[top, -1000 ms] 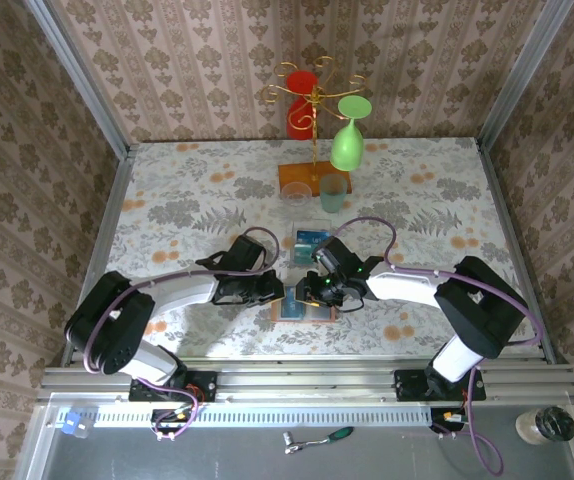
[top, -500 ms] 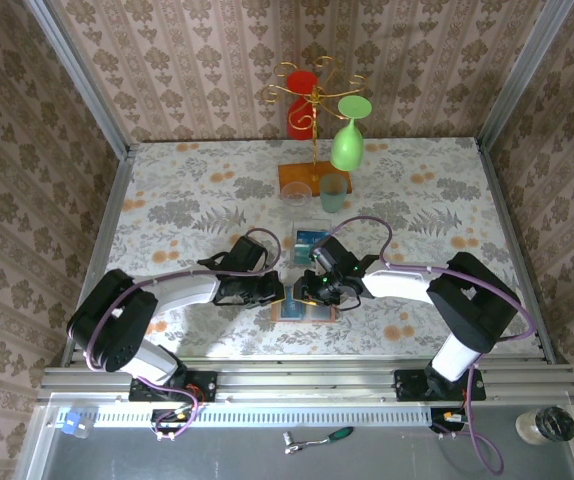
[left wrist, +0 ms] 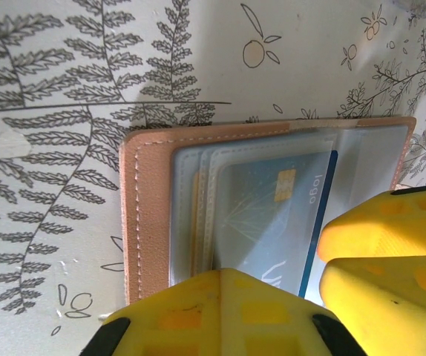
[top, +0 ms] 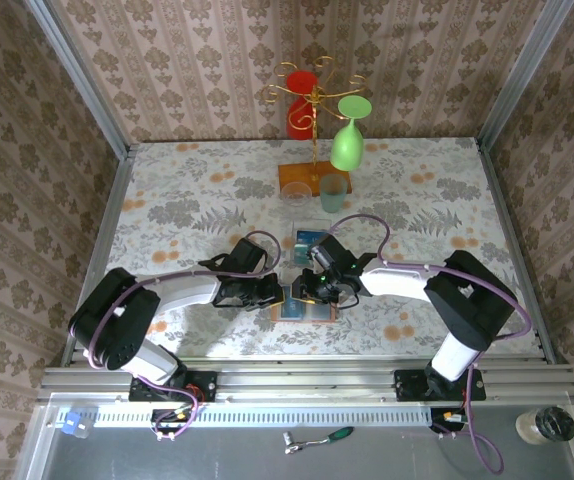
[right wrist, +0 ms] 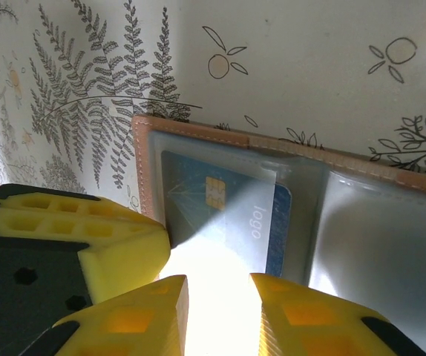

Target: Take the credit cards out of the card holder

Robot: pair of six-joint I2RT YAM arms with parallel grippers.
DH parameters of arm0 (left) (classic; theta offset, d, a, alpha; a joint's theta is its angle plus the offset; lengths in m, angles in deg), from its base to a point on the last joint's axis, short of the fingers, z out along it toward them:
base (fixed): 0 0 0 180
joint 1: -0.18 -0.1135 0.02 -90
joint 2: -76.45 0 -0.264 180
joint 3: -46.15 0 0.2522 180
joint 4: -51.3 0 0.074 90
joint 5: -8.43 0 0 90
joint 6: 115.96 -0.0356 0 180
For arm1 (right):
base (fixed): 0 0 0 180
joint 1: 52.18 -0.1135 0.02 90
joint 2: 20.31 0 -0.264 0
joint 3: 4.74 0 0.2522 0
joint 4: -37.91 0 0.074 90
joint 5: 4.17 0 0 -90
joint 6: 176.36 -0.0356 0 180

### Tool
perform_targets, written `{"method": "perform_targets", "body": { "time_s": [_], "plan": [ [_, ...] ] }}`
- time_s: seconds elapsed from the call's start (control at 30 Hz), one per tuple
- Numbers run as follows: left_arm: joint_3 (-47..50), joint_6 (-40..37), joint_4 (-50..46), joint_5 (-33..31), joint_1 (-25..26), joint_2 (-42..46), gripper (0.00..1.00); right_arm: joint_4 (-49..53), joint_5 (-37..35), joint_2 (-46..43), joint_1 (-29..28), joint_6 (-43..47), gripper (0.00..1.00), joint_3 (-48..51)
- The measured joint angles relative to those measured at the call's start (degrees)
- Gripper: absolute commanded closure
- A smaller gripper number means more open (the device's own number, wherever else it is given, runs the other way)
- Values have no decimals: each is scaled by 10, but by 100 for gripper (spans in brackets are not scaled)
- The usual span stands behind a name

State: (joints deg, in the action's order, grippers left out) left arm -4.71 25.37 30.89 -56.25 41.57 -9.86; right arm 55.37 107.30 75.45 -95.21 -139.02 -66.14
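Left fingers [left wrist: 220, 304] together on holder [left wrist: 146, 208]; right fingers [right wrist: 142, 315] apart beside card [left wrist: 272, 215]. Likely thin, stiff, slick: pinch its edge.

Seen from above, the card holder [top: 307, 314] at lower centre is partly covered by the left gripper [top: 273, 292] and right gripper [top: 305, 290] over it; its cards are too small to tell apart. In the left wrist view, the holder's lower edge and the bottom end of the blue credit card [left wrist: 269, 215] vanish behind the left gripper's yellow jaws at bottom centre. The holder's right half lies behind the right gripper at the right edge. In the right wrist view, glare between the jaws washes out the card's lower part, and the right-hand pocket [right wrist: 391, 245] runs off the frame's right edge.
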Motion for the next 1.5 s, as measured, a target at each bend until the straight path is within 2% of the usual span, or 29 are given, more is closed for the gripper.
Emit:
{"method": "perform_targets", "body": {
  "time_s": [0.33, 1.07, 1.5],
  "plan": [
    [0, 0, 0, 0, 0, 0, 94, 24, -3, 3, -5, 7, 73, -3],
    [0, 0, 0, 0, 0, 0, 95, 16, -2, 11, -5, 12, 81, -3],
    [0, 0, 0, 0, 2, 0, 95, 13, -2, 14, -7, 13, 72, -5]
  ]
}}
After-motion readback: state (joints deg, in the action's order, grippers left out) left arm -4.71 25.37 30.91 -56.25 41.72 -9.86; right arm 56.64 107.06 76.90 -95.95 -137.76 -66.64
